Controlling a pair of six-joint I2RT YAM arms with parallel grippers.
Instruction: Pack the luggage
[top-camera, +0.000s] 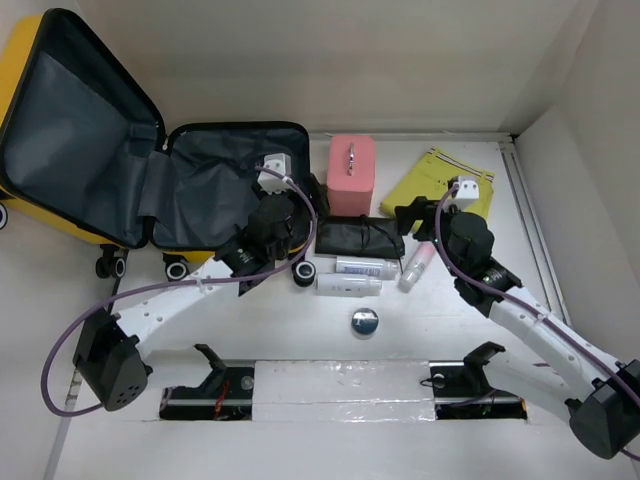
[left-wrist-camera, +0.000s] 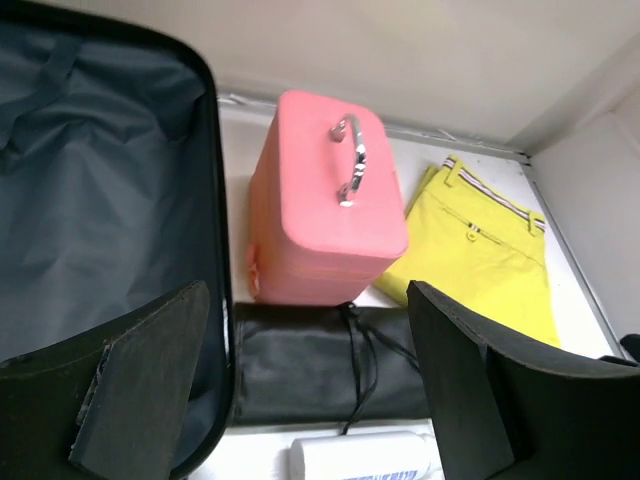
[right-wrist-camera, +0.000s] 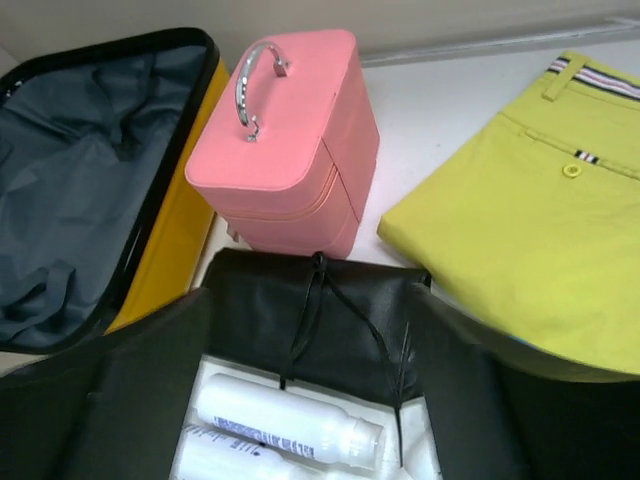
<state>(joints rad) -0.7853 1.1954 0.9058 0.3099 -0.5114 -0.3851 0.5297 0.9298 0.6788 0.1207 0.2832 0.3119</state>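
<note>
The yellow luggage (top-camera: 185, 258) lies open at the back left, its grey-lined lid (top-camera: 70, 130) raised and its grey-lined base (top-camera: 215, 185) showing nothing inside. It also shows in the left wrist view (left-wrist-camera: 90, 200) and the right wrist view (right-wrist-camera: 90, 170). My left gripper (top-camera: 312, 232) is open and empty above the left end of a black rolled pouch (top-camera: 360, 238), beside the luggage rim. In its wrist view the gripper (left-wrist-camera: 308, 340) straddles the pouch (left-wrist-camera: 300, 375). My right gripper (top-camera: 408, 238) is open and empty at the pouch's right end, and in its wrist view it (right-wrist-camera: 310, 330) spans the pouch (right-wrist-camera: 250, 300) and a white bottle (right-wrist-camera: 280, 415).
A pink box case with a metal handle (top-camera: 352, 172) stands behind the pouch. Folded yellow-green shorts (top-camera: 440, 185) lie at the back right. Two white bottles (top-camera: 355, 277) and a pink-tinted bottle (top-camera: 415, 265) lie in front of the pouch. A round silver item (top-camera: 365, 322) lies nearer.
</note>
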